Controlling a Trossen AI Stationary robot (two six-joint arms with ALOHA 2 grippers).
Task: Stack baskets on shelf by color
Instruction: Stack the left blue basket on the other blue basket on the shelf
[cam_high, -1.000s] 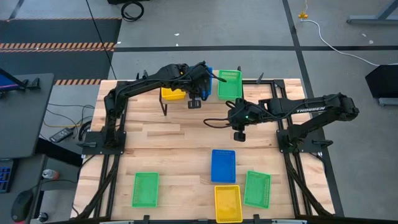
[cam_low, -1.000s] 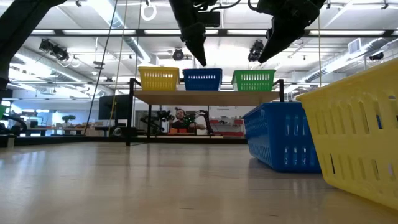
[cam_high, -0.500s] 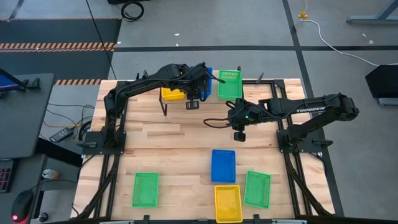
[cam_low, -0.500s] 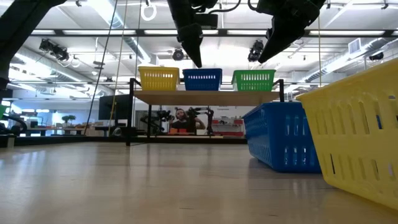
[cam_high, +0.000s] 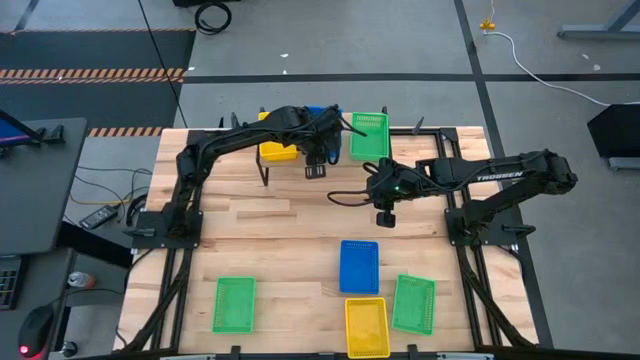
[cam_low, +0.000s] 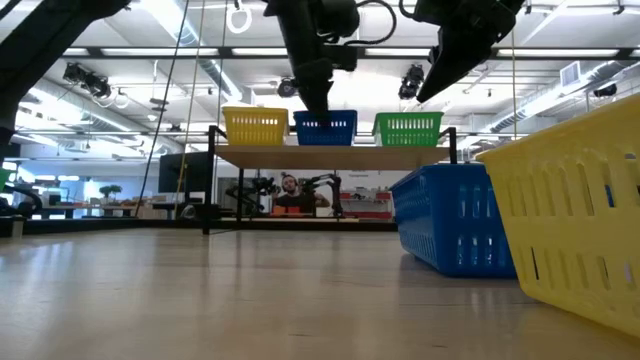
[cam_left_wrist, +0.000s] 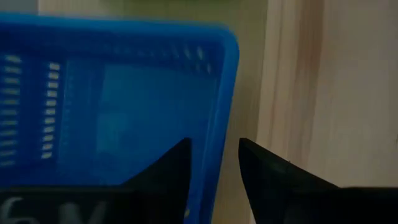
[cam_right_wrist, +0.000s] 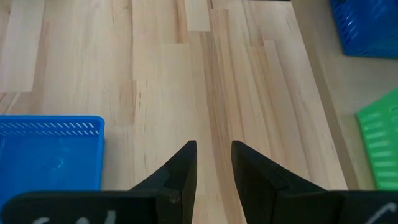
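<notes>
I set my left gripper (cam_left_wrist: 214, 163), fingers parted astride the blue basket's (cam_left_wrist: 118, 106) wall on the shelf (cam_low: 330, 157), ready to grip; my right gripper (cam_right_wrist: 213, 163) waited slightly parted above the table (cam_high: 280, 235).

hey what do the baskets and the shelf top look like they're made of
The baskets, such as the blue basket on the table, look like moulded plastic: uniform bright colour, slotted sides, slight sheen. The shelf top looks like light, matte wood, a pale plank on thin dark legs, probably metal.
</notes>
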